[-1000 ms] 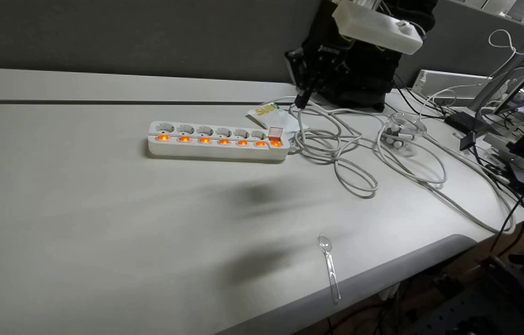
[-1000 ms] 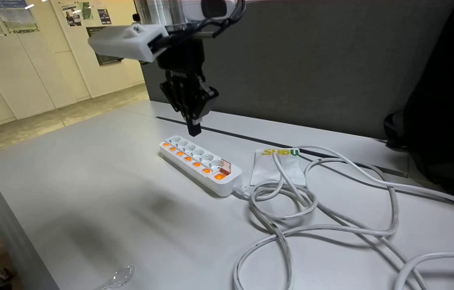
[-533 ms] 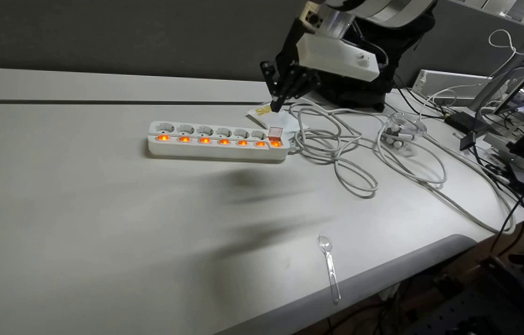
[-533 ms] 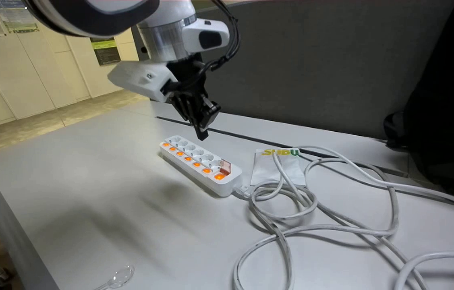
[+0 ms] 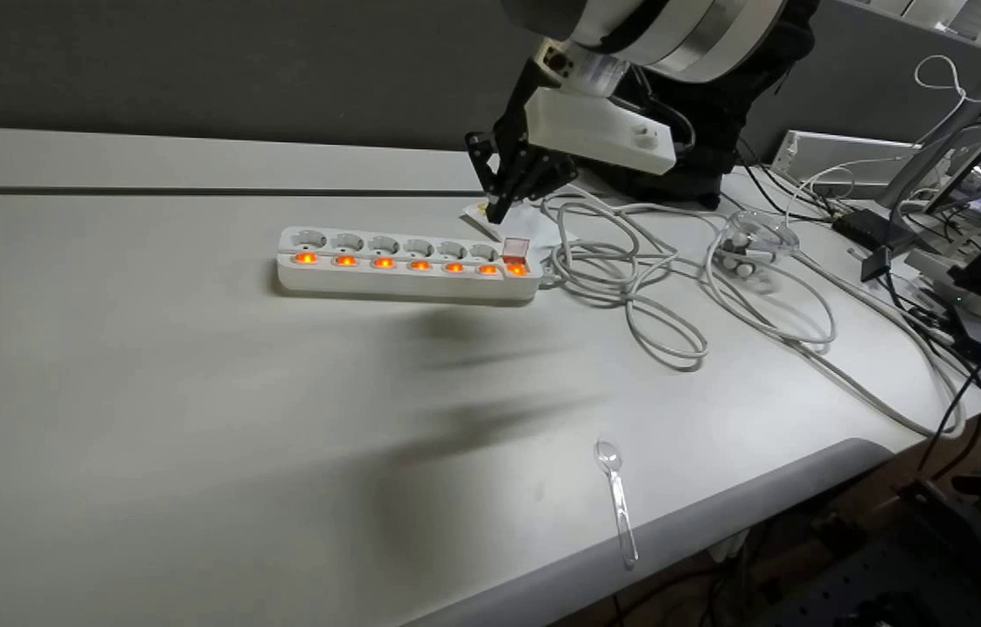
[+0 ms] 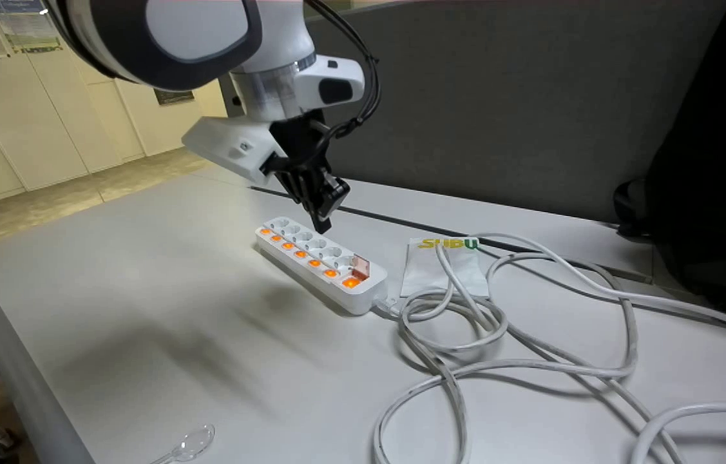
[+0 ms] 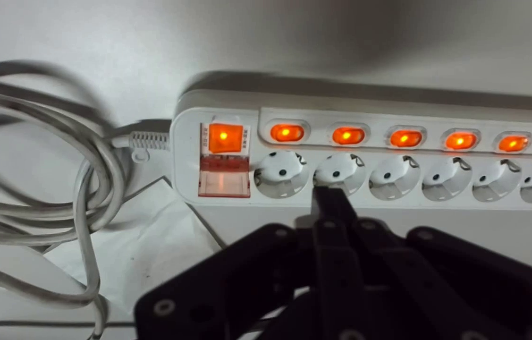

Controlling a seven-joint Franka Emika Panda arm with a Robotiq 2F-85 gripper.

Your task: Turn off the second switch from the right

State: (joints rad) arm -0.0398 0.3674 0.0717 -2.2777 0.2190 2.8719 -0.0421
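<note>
The white power strip (image 5: 407,284) lies on the table in both exterior views (image 6: 357,303), with a row of orange switches, all lit. It also shows in the wrist view (image 7: 184,163), turned the other way round. The rightmost switch (image 5: 517,270) has a flipped-up clear red cover (image 7: 224,183). The second switch from the right (image 5: 487,270) is lit and shows in the wrist view (image 7: 287,132). My gripper (image 5: 495,214) is shut and empty. Its fingertips (image 7: 334,191) hover above the socket side of the strip, apart from the switches.
Coiled white cables (image 5: 621,261) lie beside the strip's cord end. A white paper packet (image 6: 445,270) lies behind it. A clear plastic spoon (image 5: 616,496) is near the table's front edge. A grey partition (image 5: 220,70) stands behind the table. A clear cup (image 5: 755,239) stands among cables.
My gripper has moved down and, in an exterior view, leftward from beside the black bag to close above the strip. It stays shut. The strip and its lit switches look unchanged.
</note>
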